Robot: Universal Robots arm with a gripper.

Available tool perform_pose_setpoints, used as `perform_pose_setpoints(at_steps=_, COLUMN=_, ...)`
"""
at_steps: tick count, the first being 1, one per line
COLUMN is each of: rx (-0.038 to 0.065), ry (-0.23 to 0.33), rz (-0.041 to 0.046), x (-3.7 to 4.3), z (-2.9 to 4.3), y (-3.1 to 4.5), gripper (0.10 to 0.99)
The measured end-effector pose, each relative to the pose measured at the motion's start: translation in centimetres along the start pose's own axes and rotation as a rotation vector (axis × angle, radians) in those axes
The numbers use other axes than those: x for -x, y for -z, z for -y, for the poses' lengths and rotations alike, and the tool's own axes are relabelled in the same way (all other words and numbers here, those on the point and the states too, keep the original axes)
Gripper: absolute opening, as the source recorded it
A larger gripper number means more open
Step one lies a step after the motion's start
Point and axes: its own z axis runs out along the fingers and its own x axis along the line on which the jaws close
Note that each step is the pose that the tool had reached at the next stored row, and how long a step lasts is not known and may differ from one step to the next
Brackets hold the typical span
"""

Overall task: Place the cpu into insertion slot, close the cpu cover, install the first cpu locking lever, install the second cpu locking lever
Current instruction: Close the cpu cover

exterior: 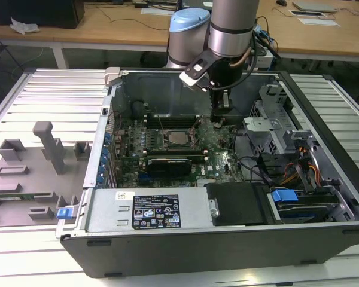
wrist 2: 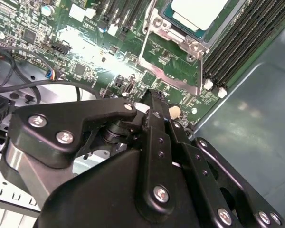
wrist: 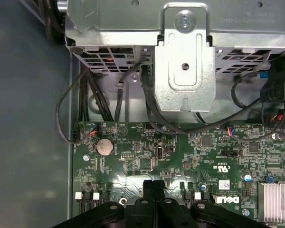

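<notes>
The hand [exterior: 219,121] is being held with its tips pointing straight down at the motherboard [exterior: 224,152]. It is being carried under an arm [exterior: 230,27] that is standing upright in the upper middle of the exterior view. In the first wrist view the black fingers [wrist: 148,186] are being shown pressed together, with nothing clamped between them. Whether the tips are touching the board cannot be told.

Just to the exterior view's left of the hand, in the middle of the frame, the cpu [exterior: 179,137] is being shown lying flat in the insertion slot [exterior: 167,133]. In the second wrist view the cpu cover [wrist 2: 178,42] is being seen as a grey metal frame lying around the chip. Whether it is locked down cannot be told.

In the first wrist view a round coin cell [wrist: 104,146] is being shown on the green board near the fingertips, with black cables [wrist: 61,109] and a steel bracket [wrist: 185,61] beyond it. The open computer case [exterior: 107,239] is being carried by a slatted metal desk [exterior: 36,95].
</notes>
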Motion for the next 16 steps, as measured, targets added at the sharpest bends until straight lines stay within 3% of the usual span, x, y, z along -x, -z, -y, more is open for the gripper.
perform_pose_setpoints(at_steps=2, rx=-0.001, ry=0.000, rz=0.0005, x=-0.48, z=0.01, y=-0.41, gripper=0.106)
perform_pose_setpoints(at_steps=5, rx=-0.006, ry=0.000, rz=0.0008, x=-0.54, z=0.06, y=-1.18, gripper=0.106)
perform_pose_setpoints(at_steps=8, rx=-0.007, ry=0.000, rz=0.0012, x=-0.54, z=0.05, y=-1.22, gripper=0.106)
perform_pose_setpoints(at_steps=9, rx=-0.022, ry=0.000, rz=0.0006, x=-0.54, z=0.03, y=-1.25, gripper=0.106)
perform_pose_setpoints(at_steps=10, rx=-0.049, ry=-0.001, rz=0.0006, x=-0.54, z=-0.02, y=-1.26, gripper=0.106)
perform_pose_setpoints(at_steps=12, rx=-0.118, ry=-0.001, rz=0.0003, x=-0.54, z=-0.17, y=-1.28, gripper=0.106)
perform_pose_setpoints(at_steps=13, rx=-0.128, ry=-0.001, rz=0.0004, x=-0.53, z=-0.17, y=-1.27, gripper=0.106)
perform_pose_setpoints(at_steps=15, rx=-0.129, ry=-0.002, rz=0.0002, x=-0.54, z=-0.17, y=-1.28, gripper=0.106)
perform_pose_setpoints(at_steps=16, rx=-0.128, ry=-0.001, rz=0.0001, x=-0.54, z=0.30, y=-1.34, gripper=0.106)
